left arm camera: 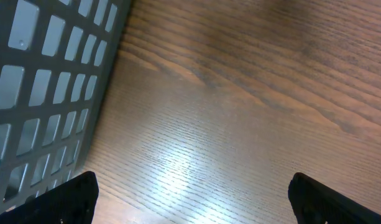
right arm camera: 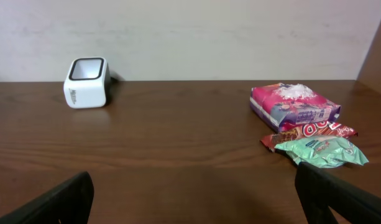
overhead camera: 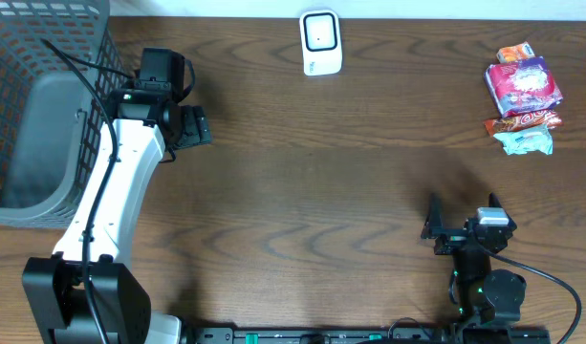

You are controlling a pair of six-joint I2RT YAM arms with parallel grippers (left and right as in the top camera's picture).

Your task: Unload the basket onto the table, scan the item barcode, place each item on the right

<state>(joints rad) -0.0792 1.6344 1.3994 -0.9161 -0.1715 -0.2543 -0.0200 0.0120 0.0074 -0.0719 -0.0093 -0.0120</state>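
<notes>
Snack packets [right arm camera: 311, 127] lie heaped at the far right of the table [overhead camera: 302, 210], well apart from both arms. Nearest, we see the right gripper [overhead camera: 462, 222] spread wide and empty, raised above the table's right side; its wrist view faces the heap. Farther left, the left gripper [overhead camera: 183, 124] is likewise released, holding nothing, just beside the grey basket [overhead camera: 25, 105]. Farthest, the white scanner [overhead camera: 321, 42] stands at the back edge. We judge the packets light, soft and crinkly, their film slippery; the pink pack [right arm camera: 294, 102] on top looks firmest, best pinched across its short sides.
</notes>
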